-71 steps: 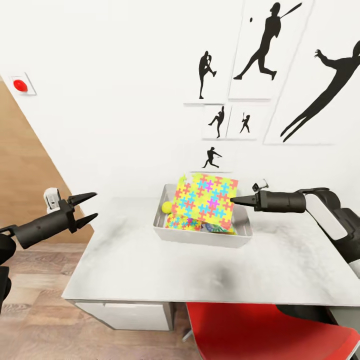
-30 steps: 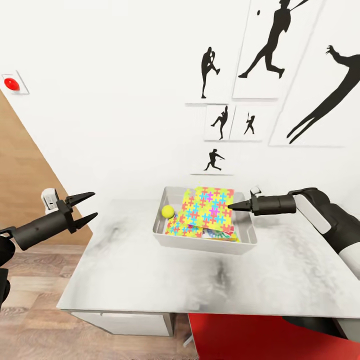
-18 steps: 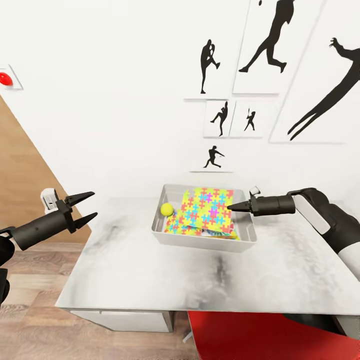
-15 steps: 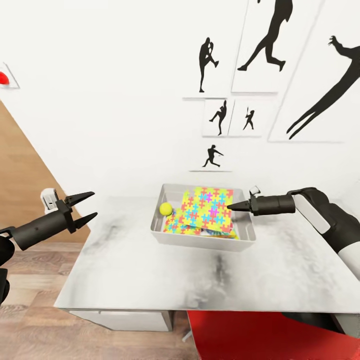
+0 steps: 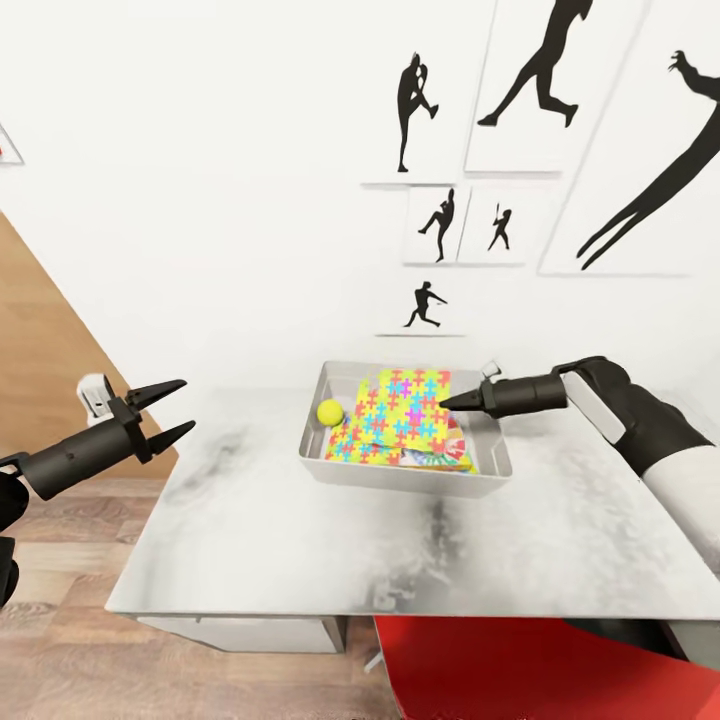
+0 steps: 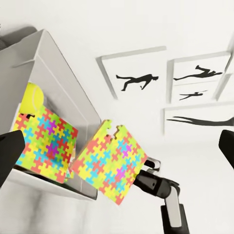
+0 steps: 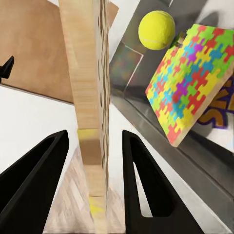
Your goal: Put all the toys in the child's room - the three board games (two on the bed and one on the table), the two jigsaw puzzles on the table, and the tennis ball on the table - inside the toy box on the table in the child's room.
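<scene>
- Right gripper (image 5: 445, 402) is out over the grey rectangular toy box (image 5: 400, 478), fingers pinched onto the edge of a bright multicoloured jigsaw puzzle board (image 6: 109, 163). In the right wrist view the board is edge-on between the two fingers.
- That board hangs tilted over the box.
- A second multicoloured jigsaw puzzle (image 6: 44, 141) lies inside the box, propped on a purple-and-yellow flat box (image 7: 219, 114) (cut off, print unreadable).
- The yellow tennis ball (image 5: 330, 411) sits in the box's left corner, just beside the puzzles.
- In the head view the two puzzles blur into one patch, so where one ends is hard to tell.
- Left gripper (image 5: 165, 410) hovers off the left edge of the grey marbled table (image 5: 300, 540), jaws spread wide, holding nothing.
- Around it all: black silhouette pictures (image 5: 520, 90) on the white wall, a wooden panel (image 5: 40, 350) at left and a red chair (image 5: 520, 670) under the table's near edge.
</scene>
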Motion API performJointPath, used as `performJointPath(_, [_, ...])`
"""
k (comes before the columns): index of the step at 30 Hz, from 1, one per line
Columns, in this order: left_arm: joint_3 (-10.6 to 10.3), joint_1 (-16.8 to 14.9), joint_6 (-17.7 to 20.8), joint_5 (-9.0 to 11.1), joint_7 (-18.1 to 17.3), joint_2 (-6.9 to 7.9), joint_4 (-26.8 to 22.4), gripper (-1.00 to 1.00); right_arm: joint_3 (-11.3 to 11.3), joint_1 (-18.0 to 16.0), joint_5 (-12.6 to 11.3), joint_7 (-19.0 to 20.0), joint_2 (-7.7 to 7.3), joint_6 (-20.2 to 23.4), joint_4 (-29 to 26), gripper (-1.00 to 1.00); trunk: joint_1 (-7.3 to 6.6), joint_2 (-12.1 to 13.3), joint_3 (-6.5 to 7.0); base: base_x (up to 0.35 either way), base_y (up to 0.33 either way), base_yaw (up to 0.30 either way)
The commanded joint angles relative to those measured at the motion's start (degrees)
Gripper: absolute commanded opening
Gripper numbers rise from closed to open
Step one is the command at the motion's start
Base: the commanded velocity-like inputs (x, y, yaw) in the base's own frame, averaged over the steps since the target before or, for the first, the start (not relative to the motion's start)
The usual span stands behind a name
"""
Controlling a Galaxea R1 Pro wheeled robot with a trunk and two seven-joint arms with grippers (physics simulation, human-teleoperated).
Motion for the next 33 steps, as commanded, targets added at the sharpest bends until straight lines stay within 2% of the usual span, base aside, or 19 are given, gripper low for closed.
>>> performJointPath(1, [0.07,-0.05,0.15,0.57,0.54,0.00,-0.03,1.00,0.97,-0.28,0.66,1.67,0.24,0.13,0.34,-1.00,0.03,-0.12,-0.20,0.000,0.000,0.000])
performJointPath(4, [0.10,-0.03,0.15,0.57,0.47,0.00,-0.03,1.00,3.04,-0.50,1.75,4.01,0.56,0.13,0.66,-1.00,0.03,-0.12,-0.48,0.000,0.000,0.000])
performJointPath(9, [0.76,0.04,0.21,0.62,0.44,0.00,-0.03,1.00,4.61,-0.65,2.60,5.36,0.69,0.13,0.88,-1.00,0.03,-0.12,-0.94,0.000,0.000,0.000])
performJointPath(23, [1.19,0.06,0.23,0.65,0.41,0.00,-0.03,1.00,4.56,-1.02,2.78,5.80,0.17,0.13,1.68,-1.00,0.03,-0.12,-2.23,0.000,0.000,0.000])
performJointPath(27, [1.13,0.06,0.23,0.71,0.36,-0.04,-0.03,1.00,4.52,-2.94,2.95,5.71,0.53,0.06,4.00,-1.00,0.03,-0.12,-2.60,0.000,0.000,0.000])
performJointPath(29, [1.11,0.06,0.23,0.73,0.35,-0.07,-0.05,1.00,4.85,-6.82,3.39,5.82,1.90,-4.04,10.50,-1.00,0.03,-0.12,-2.78,0.000,0.000,0.000])
performJointPath(33, [1.11,0.06,0.23,0.74,0.34,-0.06,-0.05,1.00,5.05,-9.94,3.67,5.88,2.83,-5.87,14.71,-1.00,0.03,-0.12,-3.15,0.000,0.000,0.000])
